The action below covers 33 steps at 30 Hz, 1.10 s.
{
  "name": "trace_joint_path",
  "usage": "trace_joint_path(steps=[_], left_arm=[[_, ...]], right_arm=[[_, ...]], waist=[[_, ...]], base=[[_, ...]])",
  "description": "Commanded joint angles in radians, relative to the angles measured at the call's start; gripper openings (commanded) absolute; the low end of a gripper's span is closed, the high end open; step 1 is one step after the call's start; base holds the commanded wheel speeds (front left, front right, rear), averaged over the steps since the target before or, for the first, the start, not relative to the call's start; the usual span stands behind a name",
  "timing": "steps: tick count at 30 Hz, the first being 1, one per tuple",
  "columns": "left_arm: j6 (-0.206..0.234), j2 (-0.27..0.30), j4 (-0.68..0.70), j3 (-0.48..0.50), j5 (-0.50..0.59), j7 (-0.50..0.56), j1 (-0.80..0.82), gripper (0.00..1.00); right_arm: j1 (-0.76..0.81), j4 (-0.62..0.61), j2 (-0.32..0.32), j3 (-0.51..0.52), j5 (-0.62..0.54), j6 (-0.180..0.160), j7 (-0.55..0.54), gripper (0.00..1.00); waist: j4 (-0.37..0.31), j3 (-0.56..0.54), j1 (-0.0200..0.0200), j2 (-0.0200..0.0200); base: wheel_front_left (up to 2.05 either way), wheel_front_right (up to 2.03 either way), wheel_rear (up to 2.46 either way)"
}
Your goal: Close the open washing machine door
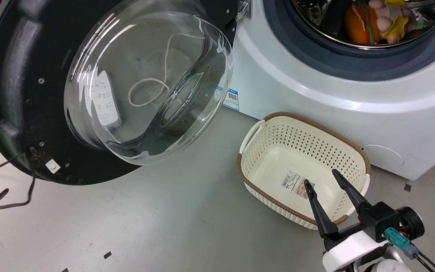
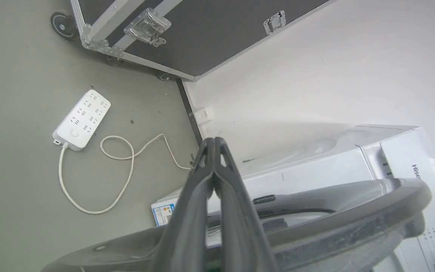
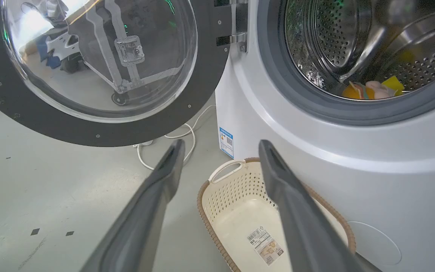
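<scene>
The left tool (image 2: pixel 214 145), fingers pressed shut on nothing, sits just over the black rim of the washing machine door (image 1: pixel 11 94). The door is swung wide to the left of the drum opening (image 1: pixel 353 64), hinged at its right edge. The right tool (image 1: pixel 320 177), fingers spread, hovers over the basket (image 1: pixel 296 132), well apart from the door. The left arm looks nearer for pushing it rightward.

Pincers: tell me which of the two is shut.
The left pincer, closed tip to tip beside the washing machine door. The right pincer is spread wide over the cream laundry basket.
</scene>
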State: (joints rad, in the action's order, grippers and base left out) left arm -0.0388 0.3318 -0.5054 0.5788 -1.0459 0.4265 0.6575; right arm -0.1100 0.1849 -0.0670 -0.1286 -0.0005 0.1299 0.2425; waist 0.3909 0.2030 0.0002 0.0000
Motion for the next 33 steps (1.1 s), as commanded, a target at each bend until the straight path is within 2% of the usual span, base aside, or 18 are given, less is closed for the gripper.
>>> trace_joint_path(steps=[1, 6, 15, 25, 29, 33], left_arm=[[-0.007, 0.002, -0.012, 0.018, -0.033, 0.022, 0.019, 0.0], [-0.034, -0.016, -0.01, 0.031, -0.155, 0.184, 0.0, 0.0], [-0.057, -0.099, 0.142, -0.048, -0.203, 0.368, -0.144, 0.0], [-0.045, -0.237, 0.378, -0.129, -0.208, 0.454, -0.388, 0.0], [-0.016, -0.274, 0.488, -0.203, -0.228, 0.452, -0.503, 0.0], [0.014, -0.281, 0.56, -0.32, -0.293, 0.404, -0.606, 0.0]], right_arm=[[-0.017, 0.004, -0.004, -0.002, 0.003, 0.001, 0.01, 1.0], [-0.013, 0.017, 0.0, 0.002, 0.006, 0.001, 0.019, 1.0], [0.009, 0.024, 0.01, 0.025, 0.012, 0.001, 0.019, 1.0], [0.045, 0.025, 0.016, 0.094, 0.028, 0.001, 0.019, 1.0], [0.053, 0.02, 0.016, 0.12, 0.035, 0.001, 0.019, 1.0], [0.052, 0.017, 0.017, 0.133, 0.024, 0.001, 0.019, 1.0]], waist=[[0.0, -0.004, -0.0002, 0.0], [0.007, -0.027, -0.0002, 0.0], [0.0, -0.1, -0.0002, 0.0], [-0.057, -0.202, -0.0002, 0.0], [-0.107, -0.22, -0.0002, 0.0], [-0.18, -0.217, -0.0002, 0.0]], base=[[0.0, 0.0, 0.0], [0.0, 0.0, 0.0], [0.0, 0.0, 0.0], [0.0, 0.0, 0.0], [0.0, 0.0, 0.0], [0.0, 0.0, 0.0]])
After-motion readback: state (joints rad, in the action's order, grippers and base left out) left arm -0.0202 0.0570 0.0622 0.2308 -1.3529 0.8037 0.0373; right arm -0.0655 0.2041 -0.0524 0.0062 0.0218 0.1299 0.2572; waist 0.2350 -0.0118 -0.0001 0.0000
